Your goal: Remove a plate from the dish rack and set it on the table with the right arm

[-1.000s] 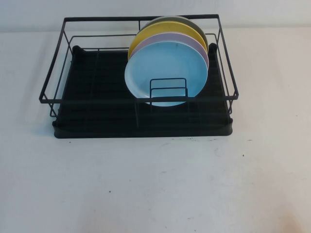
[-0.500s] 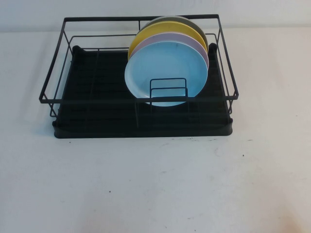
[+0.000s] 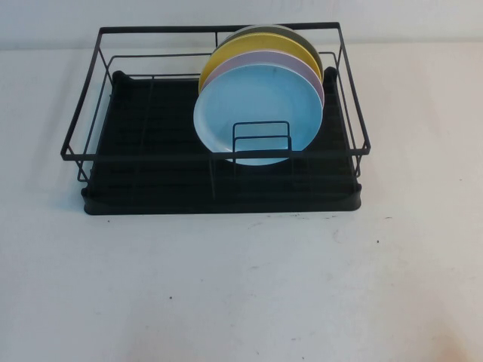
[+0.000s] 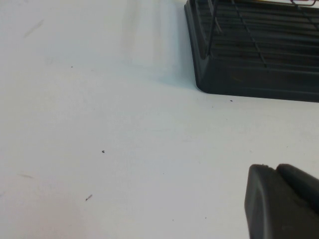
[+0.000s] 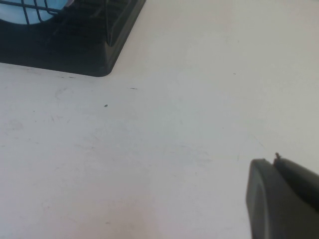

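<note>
Surface: table (image 3: 241, 286), off-white, flat, with small dark specks.
Item on surface: dish rack (image 3: 151, 181), black wire frame on a black tray base, resting directly on the table toward its far side.
Left gripper (image 4: 281, 201): above bare table, near a corner of the rack's base.
Right gripper (image 5: 281, 199): above bare table, near another corner.
</note>
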